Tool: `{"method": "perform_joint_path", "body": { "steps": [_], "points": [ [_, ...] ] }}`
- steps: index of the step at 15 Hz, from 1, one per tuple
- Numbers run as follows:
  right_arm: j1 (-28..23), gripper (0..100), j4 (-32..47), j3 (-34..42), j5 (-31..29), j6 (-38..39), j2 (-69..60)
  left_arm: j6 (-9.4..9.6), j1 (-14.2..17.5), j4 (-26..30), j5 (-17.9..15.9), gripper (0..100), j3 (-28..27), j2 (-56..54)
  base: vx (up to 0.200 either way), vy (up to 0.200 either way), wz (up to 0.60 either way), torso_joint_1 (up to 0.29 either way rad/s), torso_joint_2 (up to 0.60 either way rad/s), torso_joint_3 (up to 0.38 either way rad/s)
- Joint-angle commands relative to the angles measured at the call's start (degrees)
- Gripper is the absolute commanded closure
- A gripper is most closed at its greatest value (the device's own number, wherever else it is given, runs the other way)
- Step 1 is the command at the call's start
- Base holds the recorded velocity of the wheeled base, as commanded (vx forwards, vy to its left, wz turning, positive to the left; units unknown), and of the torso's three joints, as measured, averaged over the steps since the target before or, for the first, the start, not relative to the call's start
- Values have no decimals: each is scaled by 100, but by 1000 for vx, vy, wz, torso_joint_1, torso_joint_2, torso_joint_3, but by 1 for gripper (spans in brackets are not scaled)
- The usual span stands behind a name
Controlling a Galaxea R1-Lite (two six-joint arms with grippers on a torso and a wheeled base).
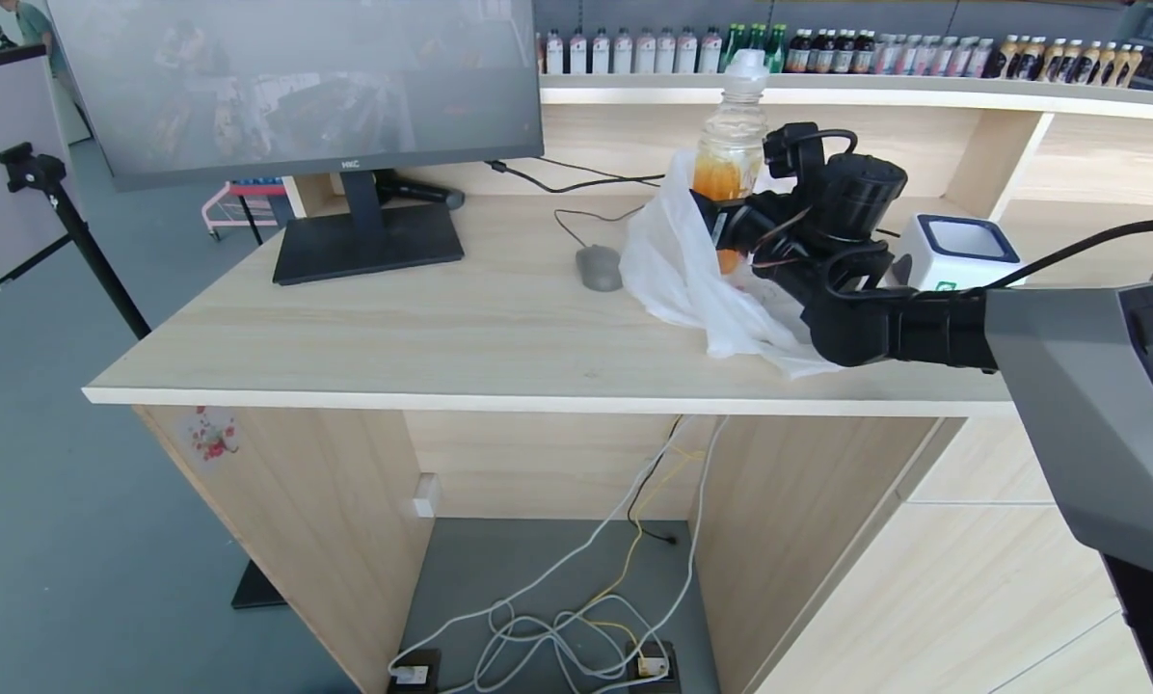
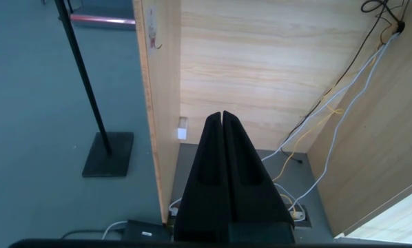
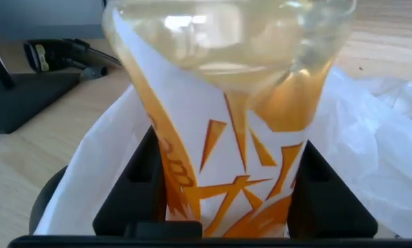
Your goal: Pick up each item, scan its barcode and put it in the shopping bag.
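A clear bottle with a white cap and an orange label stands upright over the mouth of the white plastic shopping bag on the wooden counter. My right gripper is shut on the bottle's labelled lower part; in the right wrist view the bottle sits between the two black fingers, with the bag behind it. The white barcode scanner stands to the right of the bag. My left gripper hangs shut below the counter, beside the desk's wooden side panel, holding nothing.
A monitor on a black stand and a grey mouse occupy the counter's left and middle. A handheld scanner lies behind the stand. Shelves of bottles line the back. Cables trail under the desk; a tripod stands left.
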Motion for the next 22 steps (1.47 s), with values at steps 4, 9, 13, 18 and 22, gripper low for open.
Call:
{"method": "perform_joint_path", "body": {
  "steps": [4,9,13,18,22],
  "points": [
    [18,100,37,1,-7,-51,39,-9,1,0,0,100,0,-2,0,0,0,0,0,0],
    [0,100,46,1,11,-51,48,0,1,0,0,100,0,-2,0,0,0,0,0,0],
    [-17,100,125,1,11,-51,48,0,1,0,0,100,0,-2,0,0,0,0,0,0],
    [-53,0,213,1,11,-42,-14,0,1,0,0,100,0,-2,0,0,0,0,0,0],
    [-53,0,213,1,2,-25,-76,0,1,0,0,100,0,-2,0,0,0,0,0,0]
  ]
}}
